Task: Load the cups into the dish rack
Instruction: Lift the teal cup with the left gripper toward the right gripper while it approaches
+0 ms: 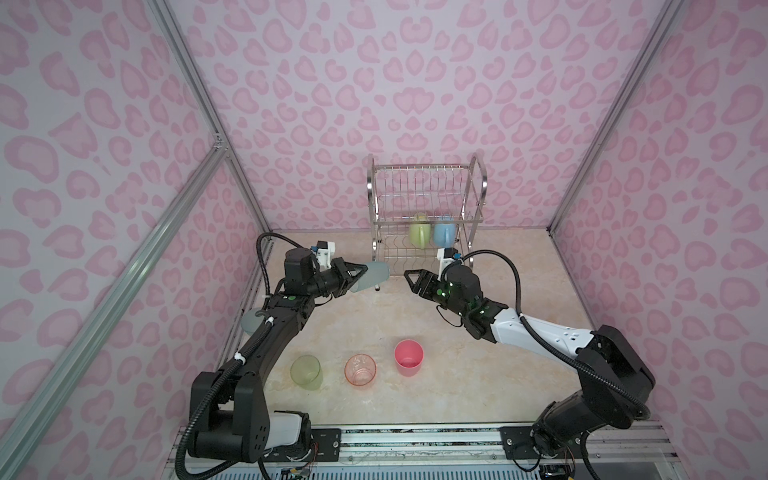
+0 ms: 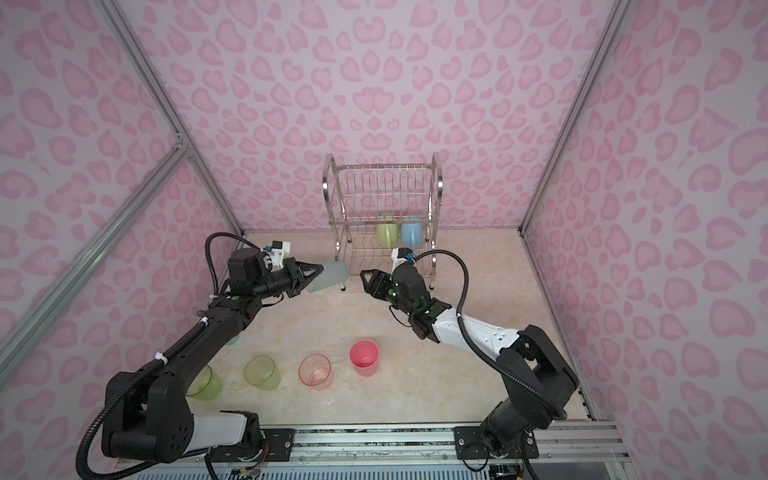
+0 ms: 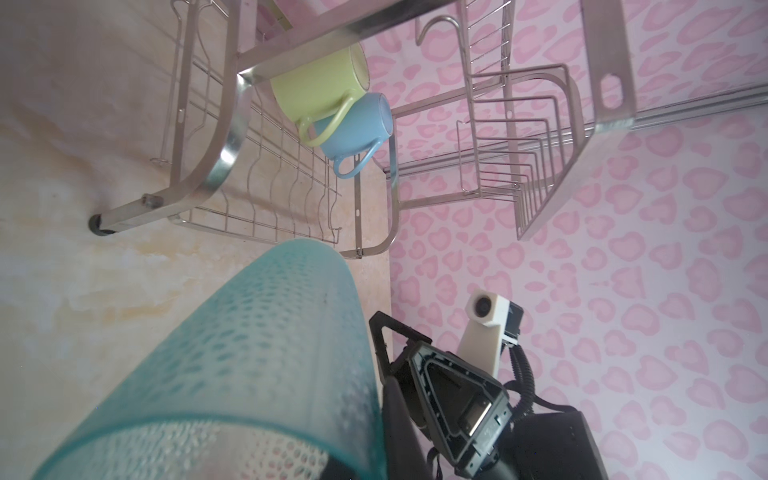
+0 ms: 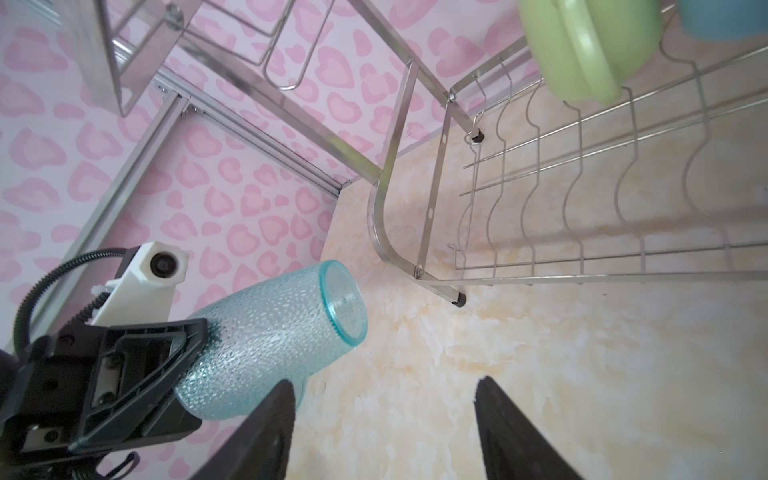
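My left gripper [image 1: 360,276] [image 2: 317,272] is shut on a pale blue translucent tumbler [image 1: 376,276] [image 2: 334,276] [image 3: 270,353] [image 4: 270,332], held on its side above the table near the dish rack's front left leg. The steel dish rack [image 1: 483,183] [image 2: 438,183] [image 3: 232,137] [image 4: 386,174] stands at the back. A green mug [image 1: 419,235] [image 2: 386,233] [image 3: 316,83] and a blue mug [image 1: 444,235] [image 2: 411,233] [image 3: 357,129] sit in it. My right gripper [image 1: 409,276] [image 2: 363,276] [image 4: 384,382] is open and empty, facing the tumbler's base from the right.
Upright near the table's front stand a pink tumbler [image 1: 408,357] [image 2: 364,357], an orange-pink tumbler [image 1: 360,370] [image 2: 315,371] and a yellow-green tumbler [image 1: 306,372] [image 2: 262,372]. Another yellow-green tumbler [image 2: 205,384] and a pale blue tumbler [image 1: 250,322] sit partly hidden by my left arm.
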Action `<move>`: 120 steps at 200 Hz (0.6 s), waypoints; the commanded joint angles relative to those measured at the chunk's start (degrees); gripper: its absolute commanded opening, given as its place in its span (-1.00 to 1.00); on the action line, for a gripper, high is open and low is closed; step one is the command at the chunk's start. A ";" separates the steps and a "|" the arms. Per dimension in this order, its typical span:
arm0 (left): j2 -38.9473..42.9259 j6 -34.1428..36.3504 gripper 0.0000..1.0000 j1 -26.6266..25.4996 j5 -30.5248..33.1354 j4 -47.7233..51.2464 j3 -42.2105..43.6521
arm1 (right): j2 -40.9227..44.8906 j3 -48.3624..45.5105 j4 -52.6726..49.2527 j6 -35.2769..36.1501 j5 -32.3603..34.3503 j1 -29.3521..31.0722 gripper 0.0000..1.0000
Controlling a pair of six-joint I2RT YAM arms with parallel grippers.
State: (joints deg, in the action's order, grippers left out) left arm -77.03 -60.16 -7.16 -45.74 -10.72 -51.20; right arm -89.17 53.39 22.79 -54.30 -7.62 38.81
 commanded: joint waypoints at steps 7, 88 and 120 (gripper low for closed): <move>-1.25 -8.75 -0.83 -1.97 -1.41 -15.96 1.44 | 0.40 -2.46 7.26 -13.55 -3.11 -2.39 0.36; -10.25 -20.56 -0.84 -7.70 -2.49 -36.26 1.95 | -1.85 -2.87 16.59 -24.16 -6.88 -5.01 0.54; -11.28 -21.65 -0.84 -8.73 -2.54 -38.05 1.31 | -4.26 -2.02 19.15 -25.95 -7.96 -5.06 0.64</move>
State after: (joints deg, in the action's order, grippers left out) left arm -87.59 -79.94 -15.33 -47.57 -42.09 -49.32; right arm -91.83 50.87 37.41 -77.58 -13.78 33.71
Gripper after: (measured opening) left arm 0.092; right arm 0.807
